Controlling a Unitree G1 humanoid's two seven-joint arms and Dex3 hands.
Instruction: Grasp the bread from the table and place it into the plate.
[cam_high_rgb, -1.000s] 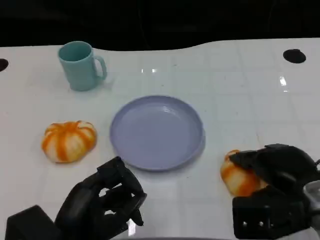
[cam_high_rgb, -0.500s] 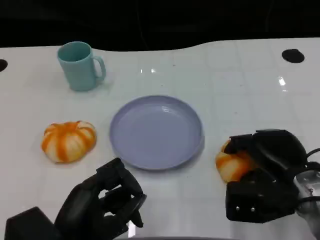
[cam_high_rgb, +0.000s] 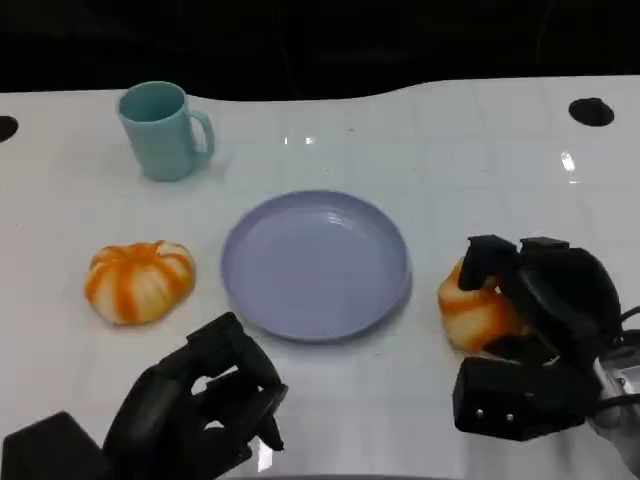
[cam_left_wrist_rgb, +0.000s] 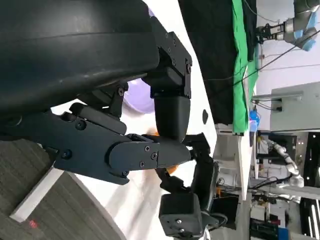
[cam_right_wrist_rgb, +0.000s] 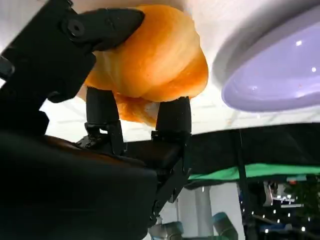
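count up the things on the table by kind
bread: 2, one in the right hand's fingers, one loose on the left
plate: 1
mug: 1
total: 4

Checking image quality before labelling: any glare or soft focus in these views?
Head view: small lamp glints on the table, plate mildly shiny, all sharp. Right wrist view: bread slightly soft; bright highlights on the plate. Left wrist view: background sharp.
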